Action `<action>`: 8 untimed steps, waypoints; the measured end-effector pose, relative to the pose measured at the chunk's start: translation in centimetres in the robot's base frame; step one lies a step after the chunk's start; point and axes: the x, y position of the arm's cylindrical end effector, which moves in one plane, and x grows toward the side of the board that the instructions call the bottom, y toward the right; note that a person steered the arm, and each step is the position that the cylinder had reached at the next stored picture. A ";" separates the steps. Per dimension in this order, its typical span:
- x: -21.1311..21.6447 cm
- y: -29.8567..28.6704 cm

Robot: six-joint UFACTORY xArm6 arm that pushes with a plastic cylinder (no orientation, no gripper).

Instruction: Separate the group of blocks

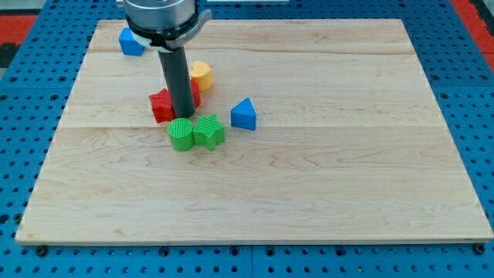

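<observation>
My tip (pixel 184 116) stands in the middle of a cluster at the board's upper left. A red block (pixel 162 106) lies just left of the rod, and more red shows right of the rod below a yellow block (pixel 201 74). A green cylinder (pixel 181 133) and a green block (pixel 208 130) touch each other just below the tip. A blue triangular block (pixel 244 114) lies apart to the right. Another blue block (pixel 130 42) sits alone near the top left corner. The rod hides part of the red pieces.
The wooden board (pixel 324 170) lies on a blue pegboard table (pixel 23 154). The arm's grey body (pixel 160 17) hangs over the board's top edge.
</observation>
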 end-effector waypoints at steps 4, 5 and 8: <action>-12.2 -1.1; -13.1 -5.4; -14.7 4.9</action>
